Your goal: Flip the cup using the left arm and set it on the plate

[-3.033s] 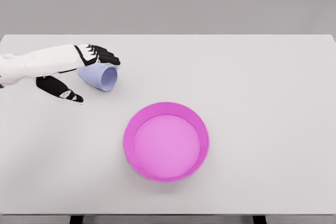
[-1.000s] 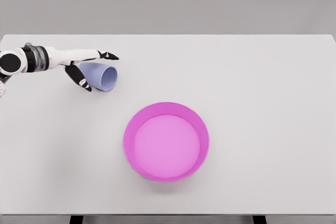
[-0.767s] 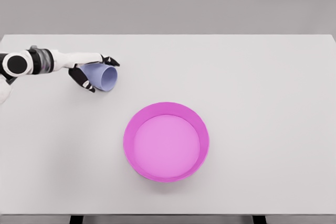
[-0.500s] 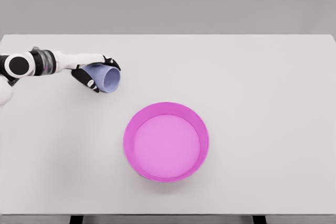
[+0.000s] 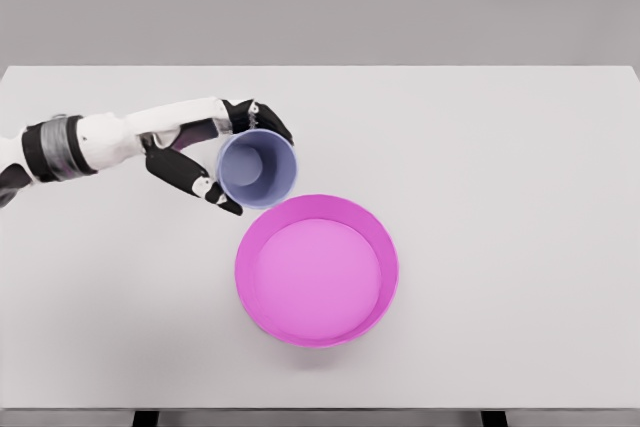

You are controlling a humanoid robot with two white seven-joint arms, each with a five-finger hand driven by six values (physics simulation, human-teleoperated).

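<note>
Just beside the pink plate [image 5: 250,247], I'm carrying the cup [image 5: 257,169] clasped in my left hand [image 5: 205,152]; it was lying sideways moments ago and is now mouth-up, nearly ready to place.

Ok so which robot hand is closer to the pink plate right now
Left. The left robot hand holds the cup just past the upper-left rim of the plate. The right robot hand is not in view.
</note>
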